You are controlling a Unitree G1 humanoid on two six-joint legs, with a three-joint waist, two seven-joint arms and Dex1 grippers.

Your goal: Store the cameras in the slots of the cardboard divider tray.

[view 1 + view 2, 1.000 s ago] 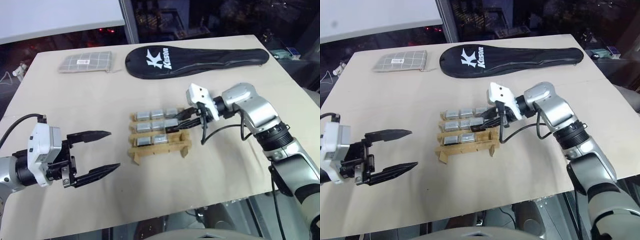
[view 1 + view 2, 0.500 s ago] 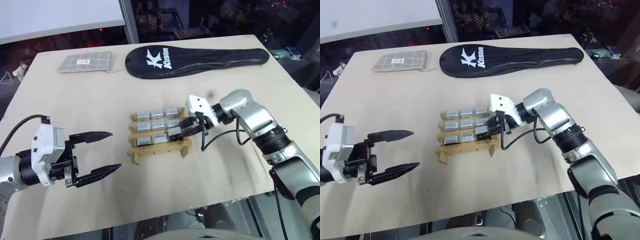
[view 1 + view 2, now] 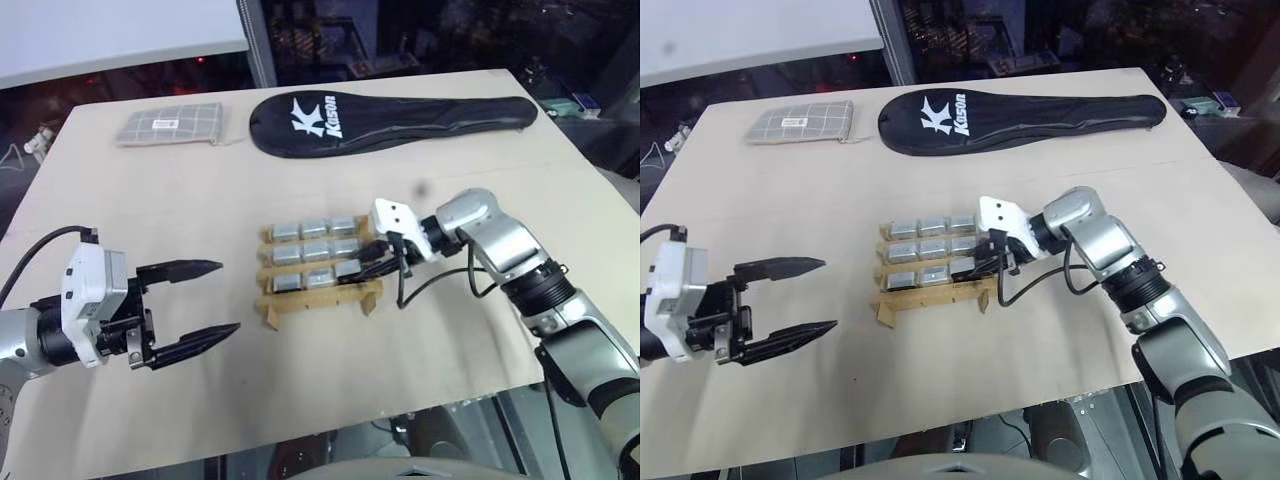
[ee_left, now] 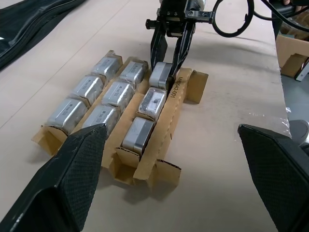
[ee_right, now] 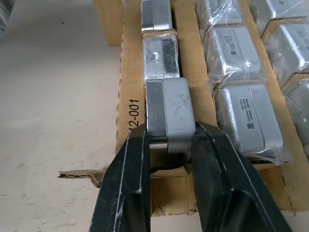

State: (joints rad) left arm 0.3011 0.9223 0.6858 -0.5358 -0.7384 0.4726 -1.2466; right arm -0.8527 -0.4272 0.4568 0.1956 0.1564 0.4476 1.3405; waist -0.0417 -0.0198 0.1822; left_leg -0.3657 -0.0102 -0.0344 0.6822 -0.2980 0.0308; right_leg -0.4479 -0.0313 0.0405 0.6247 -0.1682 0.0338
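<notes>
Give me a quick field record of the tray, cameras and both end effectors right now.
tray: cardboard divider tray on the table, three rows of three slots
cameras: nine cameras in the slots
last camera: last camera in the near row's right-end slot, between the right end effector's fingers
right end effector: right end effector at that slot, fingers either side of the last camera
left end effector: left end effector open, off to the tray's left, holding nothing
other items: grey checked pouch and black racket cover at the far edge
</notes>
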